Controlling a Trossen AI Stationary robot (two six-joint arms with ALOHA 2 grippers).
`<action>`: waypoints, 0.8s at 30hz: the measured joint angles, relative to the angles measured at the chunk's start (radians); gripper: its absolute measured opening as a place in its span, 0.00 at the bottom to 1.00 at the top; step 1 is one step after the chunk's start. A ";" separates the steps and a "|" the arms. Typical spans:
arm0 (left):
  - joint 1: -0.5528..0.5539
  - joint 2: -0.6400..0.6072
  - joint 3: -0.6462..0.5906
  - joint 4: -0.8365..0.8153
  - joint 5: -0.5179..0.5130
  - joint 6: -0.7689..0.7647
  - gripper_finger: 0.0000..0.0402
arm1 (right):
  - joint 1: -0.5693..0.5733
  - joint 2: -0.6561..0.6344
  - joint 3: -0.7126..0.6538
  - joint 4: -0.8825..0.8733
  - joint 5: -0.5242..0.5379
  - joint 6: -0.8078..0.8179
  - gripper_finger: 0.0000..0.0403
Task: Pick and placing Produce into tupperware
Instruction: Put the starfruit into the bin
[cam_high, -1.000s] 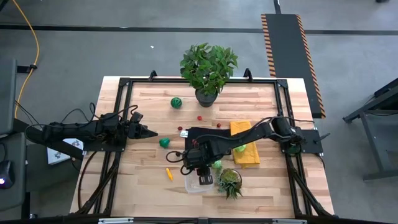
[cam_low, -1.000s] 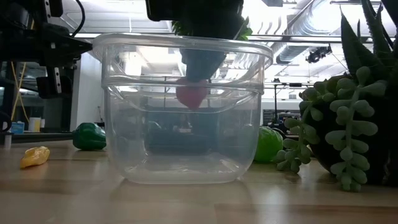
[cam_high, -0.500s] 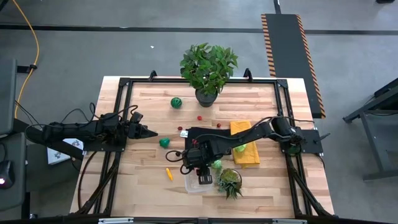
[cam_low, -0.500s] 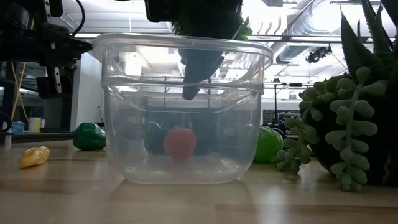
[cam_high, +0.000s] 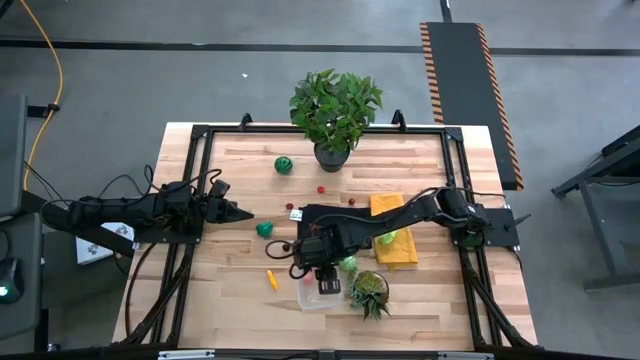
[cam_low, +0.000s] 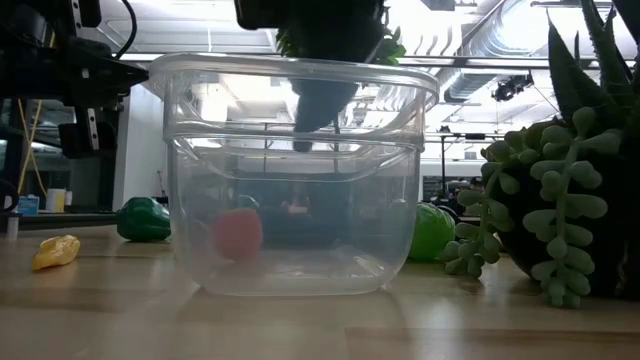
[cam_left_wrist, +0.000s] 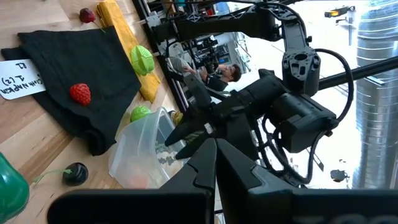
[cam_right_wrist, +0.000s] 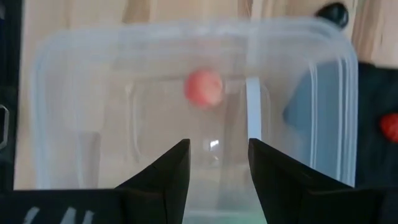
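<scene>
Tupperware (cam_low: 295, 175): clear rectangular tub with rounded corners, standing upright on the wooden table (cam_high: 230, 170) near its front edge, just beside the spiky succulent (cam_high: 369, 292). No lid seen.

Contents: one small red round piece (cam_right_wrist: 204, 87), lying loose on the tub floor, apart from the fingers above it. Nothing else shows inside.

Right gripper (cam_right_wrist: 217, 165): hanging directly over the tub's opening, fingers pointing down, jaws parted and empty.

Produce outside the tub: a green piece (cam_high: 348, 264) just beside the tub's far side; a green piece (cam_high: 386, 238) on the yellow cloth (cam_high: 394, 228); a green pepper-like piece (cam_high: 264, 229) near mid-table; a dark green round piece (cam_high: 284, 165) near the potted plant (cam_high: 335, 110); a yellow-orange stick (cam_high: 271, 279) to the tub's left; a red strawberry-like piece (cam_left_wrist: 79, 93) on the black cloth (cam_left_wrist: 68, 81); small red and dark berries scattered between plant and cloths, including a dark one (cam_left_wrist: 76, 173) with a stem.

Left gripper (cam_high: 238, 213): parked at the table's left edge, well apart from the tub, jaws closed on nothing.

Step in hand: by the look of it, a drop is done and the right arm is free for another fetch.

Next move calls for: lifting clear of the rim without knocking the light tub, then reaching for a nearby piece, the green one beside the tub being closest. Small round pieces may roll under a pinch.
</scene>
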 joint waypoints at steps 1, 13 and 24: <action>0.000 0.000 0.000 0.000 0.000 0.000 0.00 | 0.000 -0.002 0.000 -0.010 0.000 0.000 0.38; 0.000 0.000 0.000 0.000 0.000 0.000 0.00 | -0.018 -0.121 -0.001 -0.092 0.132 -0.008 0.38; 0.000 0.000 0.000 0.005 0.000 -0.022 0.00 | -0.036 -0.270 -0.002 -0.200 0.242 0.006 0.38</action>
